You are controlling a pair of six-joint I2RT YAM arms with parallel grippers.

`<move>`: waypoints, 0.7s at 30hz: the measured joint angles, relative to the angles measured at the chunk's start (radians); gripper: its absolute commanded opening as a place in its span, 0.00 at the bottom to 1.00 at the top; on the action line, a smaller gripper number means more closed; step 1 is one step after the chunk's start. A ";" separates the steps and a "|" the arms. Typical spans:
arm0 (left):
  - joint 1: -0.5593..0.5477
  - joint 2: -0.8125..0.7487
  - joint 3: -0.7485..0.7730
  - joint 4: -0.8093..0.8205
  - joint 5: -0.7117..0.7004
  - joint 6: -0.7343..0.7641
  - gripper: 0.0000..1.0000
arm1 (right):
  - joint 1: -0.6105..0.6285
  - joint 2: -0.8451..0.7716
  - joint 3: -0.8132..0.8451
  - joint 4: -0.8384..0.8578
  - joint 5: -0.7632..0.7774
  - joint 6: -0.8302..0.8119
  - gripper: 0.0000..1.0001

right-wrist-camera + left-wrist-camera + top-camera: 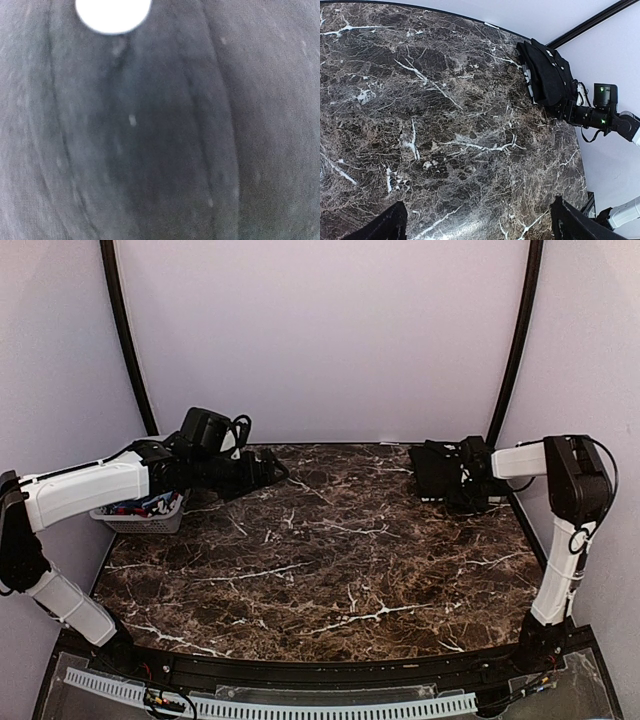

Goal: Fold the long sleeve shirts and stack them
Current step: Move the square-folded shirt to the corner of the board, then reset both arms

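Over the marble table (330, 570), at centre-left of the overhead view, the left gripper (262, 473) hovers empty with its fingers (390, 225) spread wide, apparently parked to the right of the white basket (150, 522). At upper right, the long sleeve shirts (437, 472) lie stacked in the far corner, black shirt (547, 72) over checked shirt (530, 84). The right gripper (462, 482) is buried in the pile. Dark cloth and a white button (112, 12) fill its camera, so whether it pinches cannot be told; it is likely settling the stack.
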 measured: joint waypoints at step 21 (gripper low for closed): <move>0.005 0.007 0.008 -0.008 -0.018 0.042 0.99 | 0.181 -0.403 -0.248 -0.033 -0.072 0.066 0.93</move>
